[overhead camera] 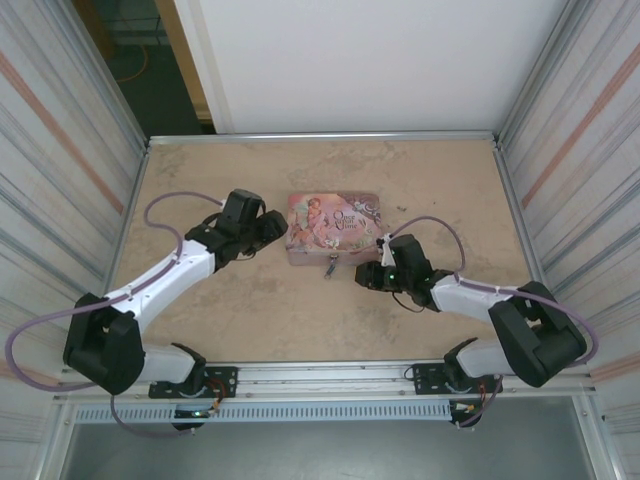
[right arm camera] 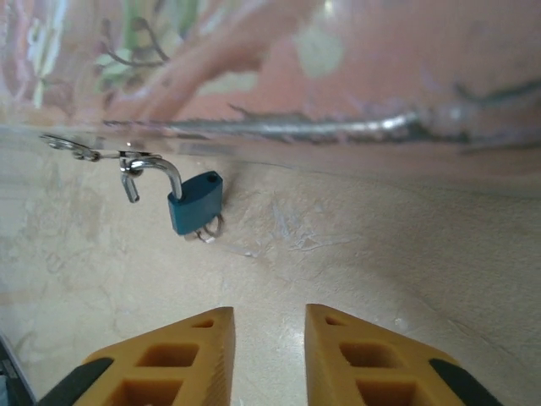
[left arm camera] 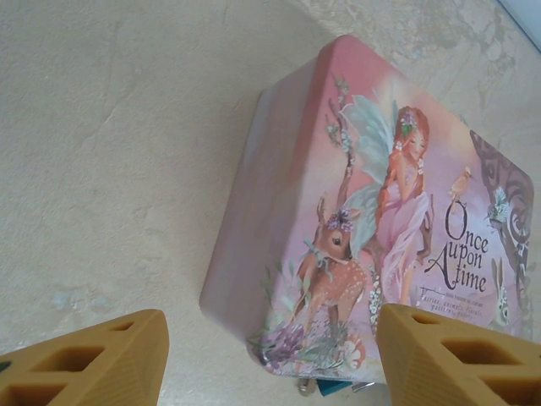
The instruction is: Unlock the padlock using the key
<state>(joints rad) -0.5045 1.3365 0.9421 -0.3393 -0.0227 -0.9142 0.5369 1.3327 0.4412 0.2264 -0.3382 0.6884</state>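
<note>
Blue padlock is hanging by its shackle from the clasp on the near side of the pink "Once Upon a Time" tin, its body down by the counter. R hand is hovering just in front of it, fingers a narrow gap apart w/ nothing between. L hand is sitting at the tin's left end, fingers spread wide, also empty.

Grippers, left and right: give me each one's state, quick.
Left gripper: open wide, empty, facing the pink tin.
Right gripper: open, empty, blue padlock ahead.
</note>
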